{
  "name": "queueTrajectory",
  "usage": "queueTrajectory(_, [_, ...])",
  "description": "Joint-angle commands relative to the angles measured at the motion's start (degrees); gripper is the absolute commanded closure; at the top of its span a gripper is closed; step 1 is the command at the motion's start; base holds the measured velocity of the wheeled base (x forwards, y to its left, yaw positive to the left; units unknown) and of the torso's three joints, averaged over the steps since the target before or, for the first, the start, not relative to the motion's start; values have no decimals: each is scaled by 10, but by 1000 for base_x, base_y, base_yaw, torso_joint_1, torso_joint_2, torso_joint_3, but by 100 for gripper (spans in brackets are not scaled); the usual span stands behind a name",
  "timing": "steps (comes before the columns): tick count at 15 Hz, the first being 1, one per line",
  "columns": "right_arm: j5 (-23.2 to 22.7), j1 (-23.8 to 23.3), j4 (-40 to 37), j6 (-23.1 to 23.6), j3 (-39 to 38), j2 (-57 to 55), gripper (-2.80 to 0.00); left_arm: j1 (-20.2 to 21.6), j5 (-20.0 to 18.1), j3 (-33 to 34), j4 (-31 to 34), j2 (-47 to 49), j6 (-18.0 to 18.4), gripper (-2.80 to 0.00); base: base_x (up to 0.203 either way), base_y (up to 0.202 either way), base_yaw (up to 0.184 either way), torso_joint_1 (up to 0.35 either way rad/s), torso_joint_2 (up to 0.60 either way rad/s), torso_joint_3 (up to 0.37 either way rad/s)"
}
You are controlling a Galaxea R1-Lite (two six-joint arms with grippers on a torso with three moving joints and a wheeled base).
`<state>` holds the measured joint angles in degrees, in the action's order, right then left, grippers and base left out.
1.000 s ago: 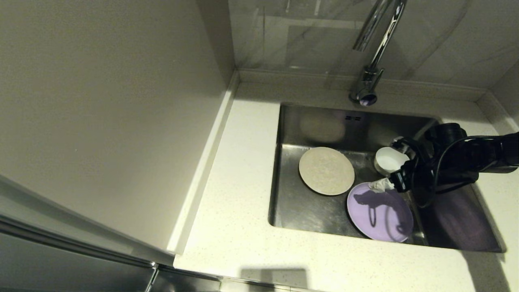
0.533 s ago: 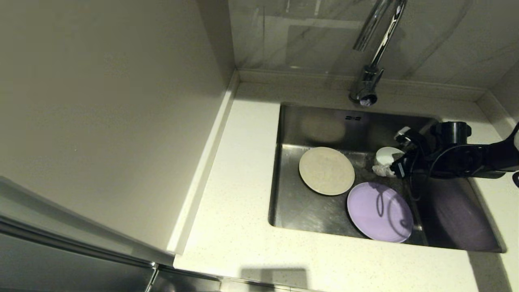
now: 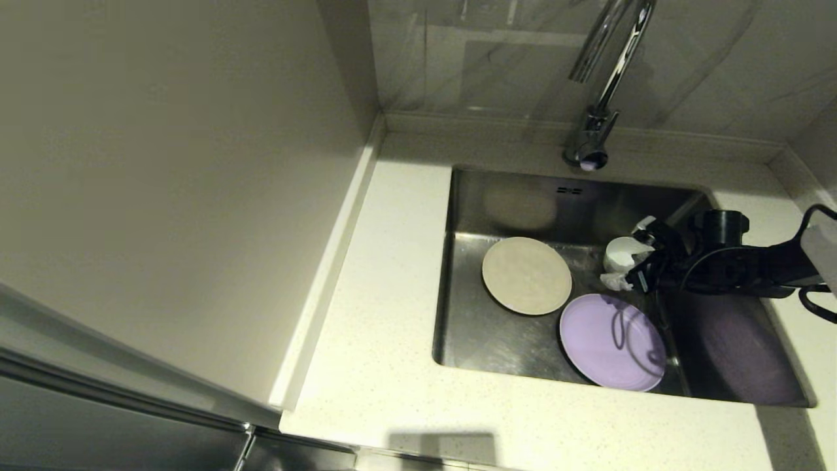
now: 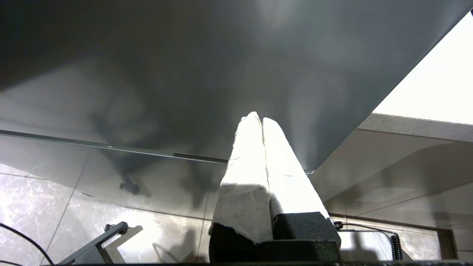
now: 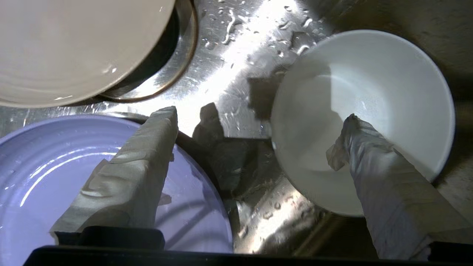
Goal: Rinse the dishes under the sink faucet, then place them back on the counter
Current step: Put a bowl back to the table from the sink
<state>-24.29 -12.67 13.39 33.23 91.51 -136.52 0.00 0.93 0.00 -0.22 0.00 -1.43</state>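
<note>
All three dishes lie in the sink (image 3: 497, 340): the cream-beige plate (image 3: 526, 275) at the back left, the lilac plate (image 3: 611, 343) at the front, the white bowl (image 3: 620, 252) at the back right. My right gripper (image 3: 629, 256) is open and reaches in from the right. In the right wrist view the right gripper (image 5: 258, 116) straddles the near rim of the bowl (image 5: 369, 74): one finger hangs inside it, the other over the lilac plate (image 5: 55, 166). Neither finger grips anything. The cream plate (image 5: 74, 44) partly covers the drain strainer (image 5: 184, 55). My left gripper (image 4: 258, 120) is shut and parked below counter level.
The chrome faucet (image 3: 605, 72) rises behind the sink's back edge, its spout high above the basin. The speckled counter (image 3: 386, 294) surrounds the sink, widest on the left. A tall beige panel (image 3: 183, 196) walls off the counter's left side. Water drops cover the sink floor.
My right gripper has drawn back from over the lilac plate toward the sink's back right, and it now sits at the bowl. The dishes have not moved.
</note>
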Motion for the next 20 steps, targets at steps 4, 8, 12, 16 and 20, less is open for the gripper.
queueTrajectory(4, [34,10,-1,3,83,-58,-280,0,0,0,0,-2,0,0,0,0,0,0,0,0])
queueTrajectory(8, [46,11,-1,4,90,-66,-280,0,0,0,0,-2,-1,0,0,0,0,0,0,0])
queueTrajectory(12, [47,11,1,4,90,-72,-280,0,0,0,0,-2,0,0,0,0,0,0,0,0])
queueTrajectory(16, [48,10,1,10,93,-76,0,0,0,0,0,-2,-1,0,0,0,0,0,0,0])
queueTrajectory(20, [49,10,1,10,90,-75,0,0,0,0,0,-2,-1,0,0,0,0,0,0,0])
